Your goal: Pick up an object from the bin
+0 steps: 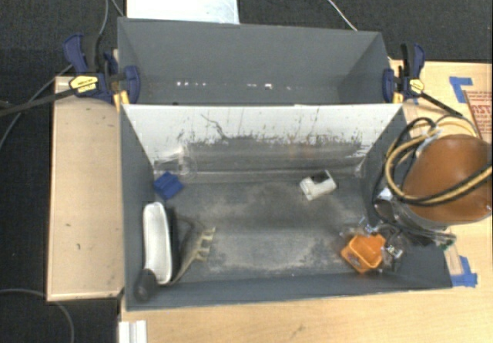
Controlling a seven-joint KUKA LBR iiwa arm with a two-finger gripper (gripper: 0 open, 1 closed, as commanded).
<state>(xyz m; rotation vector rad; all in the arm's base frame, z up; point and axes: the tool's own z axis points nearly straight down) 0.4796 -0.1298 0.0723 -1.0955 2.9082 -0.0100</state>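
1. Robot arm (451, 179), reaching in from the right and standing highest of all. Its wrist sits under a rounded orange-brown cover with yellow and black cables looped round it. The end effector (383, 245) is down in the near right corner of the bin. I cannot tell whether it is open or closed, nor whether it has hold of anything.
2. Grey metal bin (254, 56), with a tall far wall, a scuffed pale slope below it and a worn, scratched floor.
3. White oblong thing (156, 245), long with rounded ends. It lies lengthwise against the left wall, toward the near left corner.
4. Orange chunky thing (362, 251), on the floor in the near right corner. It is right against the end effector on that part's left side, and it is the item nearest to it.
5. Pale toothed piece (202, 241), fork-like, lying just to the right of the white oblong thing. A dark strip runs between the two.
6. Small white block (317, 186), slightly tilted. It lies alone right of the floor's middle, near the foot of the slope and well apart from the orange chunky thing.
7. Small blue piece (168, 186), angular, at the left of the floor just beyond the far end of the white oblong thing.
8. Black knob (144, 285), in the near left corner at the near end of the white oblong thing. I cannot tell what kind of thing it is.
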